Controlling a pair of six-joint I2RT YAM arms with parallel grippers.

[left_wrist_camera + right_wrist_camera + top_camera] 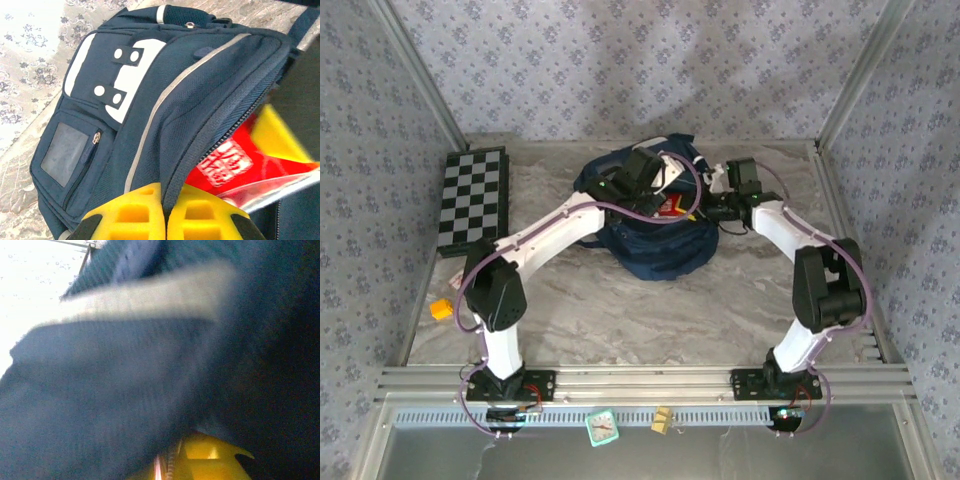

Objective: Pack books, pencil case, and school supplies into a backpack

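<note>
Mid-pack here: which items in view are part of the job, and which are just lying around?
Job: backpack; red box inside it.
Lying about: chequered board; orange block; small clock at the near edge.

navy backpack (665,255) central, chequered board (472,200) at left, orange block (441,309) near left edge
</note>
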